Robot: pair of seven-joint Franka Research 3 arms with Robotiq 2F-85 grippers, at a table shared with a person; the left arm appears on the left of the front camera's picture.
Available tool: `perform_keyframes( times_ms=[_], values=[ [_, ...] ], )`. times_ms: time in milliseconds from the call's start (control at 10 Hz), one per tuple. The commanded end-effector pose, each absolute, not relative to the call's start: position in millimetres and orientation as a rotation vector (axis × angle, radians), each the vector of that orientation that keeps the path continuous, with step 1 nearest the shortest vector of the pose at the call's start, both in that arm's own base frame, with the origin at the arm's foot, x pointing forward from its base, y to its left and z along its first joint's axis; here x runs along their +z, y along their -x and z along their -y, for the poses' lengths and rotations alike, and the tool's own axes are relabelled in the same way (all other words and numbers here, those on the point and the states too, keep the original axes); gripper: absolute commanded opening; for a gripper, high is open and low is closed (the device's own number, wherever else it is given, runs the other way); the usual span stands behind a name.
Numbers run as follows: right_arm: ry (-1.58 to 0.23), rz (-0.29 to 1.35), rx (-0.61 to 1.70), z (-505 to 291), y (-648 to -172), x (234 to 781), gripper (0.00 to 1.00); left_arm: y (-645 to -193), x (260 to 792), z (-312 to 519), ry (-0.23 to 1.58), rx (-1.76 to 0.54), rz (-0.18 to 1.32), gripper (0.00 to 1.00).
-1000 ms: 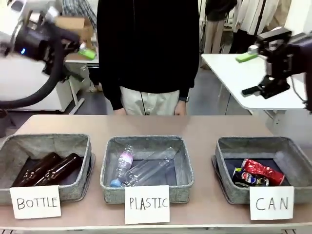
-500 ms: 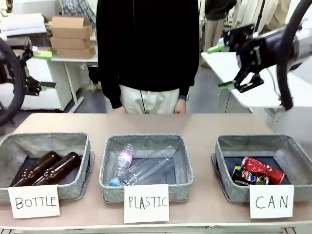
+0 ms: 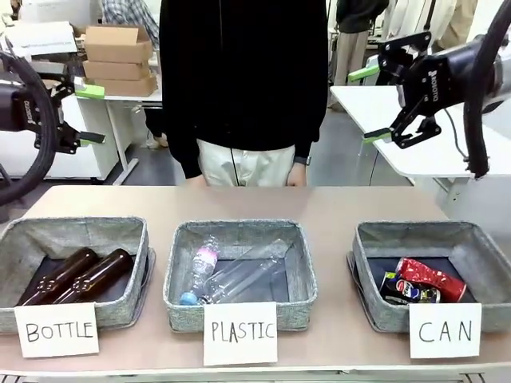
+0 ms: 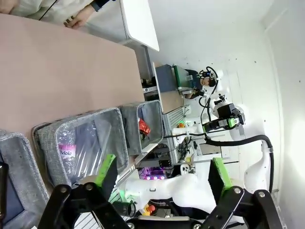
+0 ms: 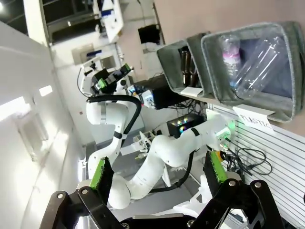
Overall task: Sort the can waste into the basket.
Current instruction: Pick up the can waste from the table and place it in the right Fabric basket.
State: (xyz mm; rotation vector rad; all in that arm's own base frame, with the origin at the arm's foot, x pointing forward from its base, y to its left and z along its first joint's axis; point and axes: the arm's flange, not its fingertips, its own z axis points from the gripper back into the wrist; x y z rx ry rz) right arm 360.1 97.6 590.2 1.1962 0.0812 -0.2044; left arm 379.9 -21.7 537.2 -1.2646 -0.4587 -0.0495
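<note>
A shiny red crushed can [image 3: 432,280] and a black printed can [image 3: 406,291] lie side by side inside the grey basket [image 3: 415,232] with the "CAN" card [image 3: 445,330], at the table's right. High above the table's left end, my left gripper [image 3: 90,114] is open and holds nothing. At the upper right, above and behind the basket, my right gripper [image 3: 370,104] is likewise open and holds nothing. In the left wrist view the open left gripper [image 4: 162,174] frames the basket [image 4: 153,114] with the red can [image 4: 144,127] far below. The right gripper [image 5: 157,172] is spread wide in its own view.
A middle bin [image 3: 239,232] marked "PLASTIC" holds clear bottles [image 3: 231,275]. The left bin [image 3: 76,227] marked "BOTTLE" holds two brown glass bottles [image 3: 76,275]. A person in a black top [image 3: 243,80] stands at the far edge, hands down. Bare tabletop [image 3: 239,203] lies behind the bins.
Both arms have swung and turned their wrists while staying high above the table; the right gripper moved left, the left one drew back. Both stayed open. The cans lie unmoved in the basket.
</note>
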Motion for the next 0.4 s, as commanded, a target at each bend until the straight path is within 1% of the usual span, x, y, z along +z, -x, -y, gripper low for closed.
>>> perform_keyframes(
  times_ms=[0,300],
  values=[
    [-1.197,-0.079,-0.174,-97.2,-359.7,590.4,1.00,-379.9,539.9,18.3,1.258,-0.041,0.444,1.00],
    [-1.197,-0.079,-0.174,-97.2,-359.7,590.4,1.00,-379.9,539.9,18.3,1.258,-0.041,0.444,1.00]
  ],
)
